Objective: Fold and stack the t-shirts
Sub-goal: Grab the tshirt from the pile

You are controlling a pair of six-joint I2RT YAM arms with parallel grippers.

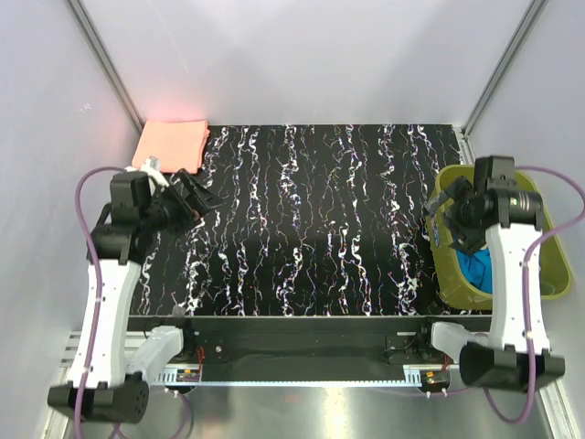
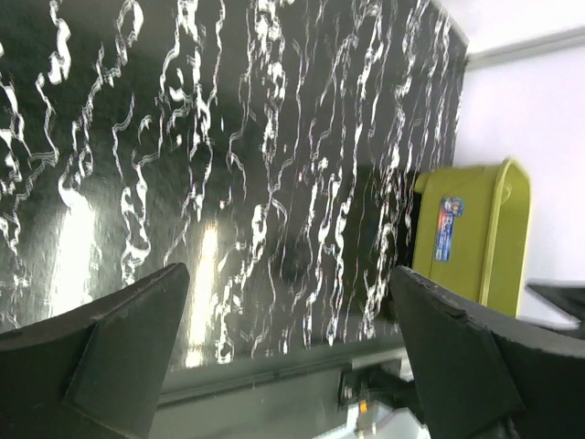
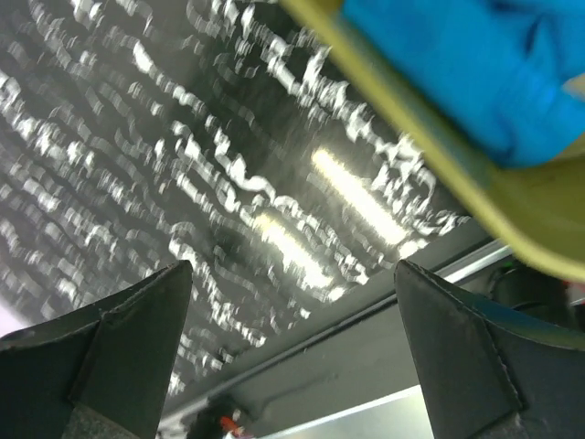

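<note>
My left gripper (image 1: 199, 196): fingers spread, empty, near folded salmon-pink cloth t-shirt (image 1: 172, 144). My right gripper (image 1: 454, 222): spread, empty, over olive-green plastic basket (image 1: 559, 265) containing blue cloth (image 1: 475, 268).

T-shirt (image 1: 172, 144) at far-left corner of table (image 1: 311, 219), basket (image 1: 450, 274) at right edge, cloth (image 1: 475, 268) inside

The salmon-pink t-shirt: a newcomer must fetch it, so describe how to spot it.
Find the black marbled table and go to its far left corner. The salmon-pink t-shirt lies there folded, the only pink thing; the other cloth is blue, in the olive-green basket at right.
</note>
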